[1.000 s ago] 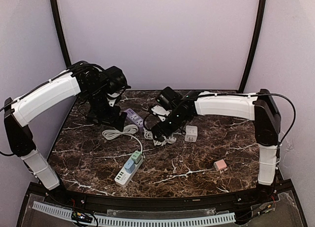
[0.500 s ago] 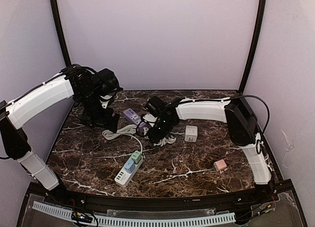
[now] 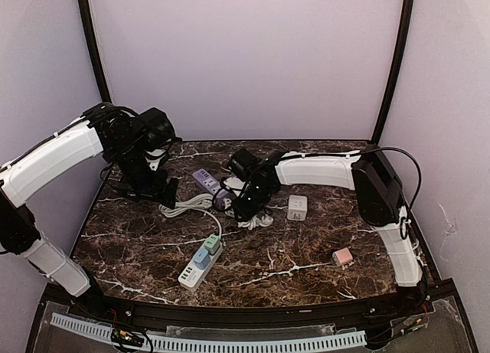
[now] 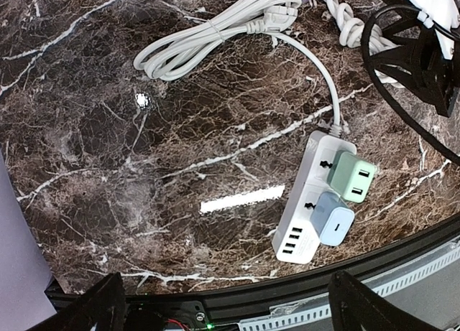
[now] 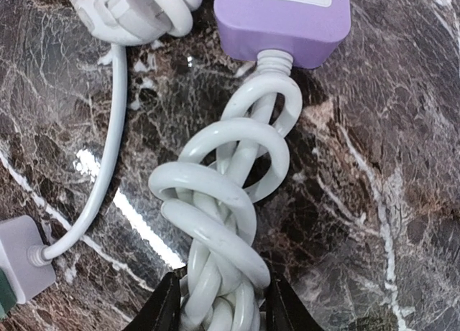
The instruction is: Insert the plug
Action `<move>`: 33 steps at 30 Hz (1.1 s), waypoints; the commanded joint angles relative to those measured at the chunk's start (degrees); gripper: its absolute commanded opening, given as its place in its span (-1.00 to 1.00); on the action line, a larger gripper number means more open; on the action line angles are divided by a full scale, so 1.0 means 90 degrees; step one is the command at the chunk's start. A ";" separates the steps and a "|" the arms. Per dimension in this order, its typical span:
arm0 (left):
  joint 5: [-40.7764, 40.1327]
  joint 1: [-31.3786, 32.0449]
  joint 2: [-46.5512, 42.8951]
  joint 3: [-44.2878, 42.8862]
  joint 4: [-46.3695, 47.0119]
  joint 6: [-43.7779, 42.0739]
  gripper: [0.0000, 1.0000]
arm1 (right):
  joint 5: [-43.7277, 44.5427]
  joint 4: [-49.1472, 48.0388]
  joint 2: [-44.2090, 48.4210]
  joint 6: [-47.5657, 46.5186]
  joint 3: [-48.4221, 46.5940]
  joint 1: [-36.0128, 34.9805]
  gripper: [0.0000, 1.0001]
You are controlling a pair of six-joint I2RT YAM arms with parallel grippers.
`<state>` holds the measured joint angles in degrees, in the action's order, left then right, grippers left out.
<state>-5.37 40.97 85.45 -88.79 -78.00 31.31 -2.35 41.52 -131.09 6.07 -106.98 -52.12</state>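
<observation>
A purple power strip point(image 3: 207, 181) point(image 5: 287, 22) lies at the back middle of the marble table, its white cable wound into a coil point(image 5: 223, 194). My right gripper point(image 5: 223, 311) point(image 3: 243, 206) is down on that coil, its fingers pressed against both sides of the bundle. A white plug adapter point(image 3: 297, 207) lies just right of it, and a pink one point(image 3: 342, 256) sits near the front right. My left gripper point(image 4: 226, 309) point(image 3: 153, 186) hangs open above the back left of the table, holding nothing.
A white power strip point(image 3: 200, 261) point(image 4: 305, 223) lies front centre with a green adapter point(image 4: 352, 176) and a blue adapter point(image 4: 332, 220) plugged in. Its looped white cord point(image 4: 201, 40) runs back toward the purple strip. The table's black front rim point(image 4: 302, 288) is close.
My right gripper has moved left from beside the white adapter onto the cable coil and closed on it. The left arm has drawn back a little to the left.
</observation>
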 commanded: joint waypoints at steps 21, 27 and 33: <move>0.0220 -0.0041 0.0103 -0.0229 0.0205 -0.0125 0.97 | -0.0315 -0.0323 0.3327 0.1311 0.4089 -0.0369 -0.61; 0.0181 -0.0041 0.0318 -0.0463 0.0268 -0.0187 0.97 | -0.0255 -0.0389 0.4233 0.1719 0.5181 -0.0689 -0.60; 0.0206 -0.0045 0.0391 -0.0500 0.0407 -0.0168 0.98 | -0.0395 -0.0443 0.5094 0.2085 0.6038 -0.0883 -0.58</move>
<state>-3.68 40.97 88.75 -91.94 -74.70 30.39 -4.67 39.68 -89.95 21.63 -55.83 -58.89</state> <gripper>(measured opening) 0.987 0.347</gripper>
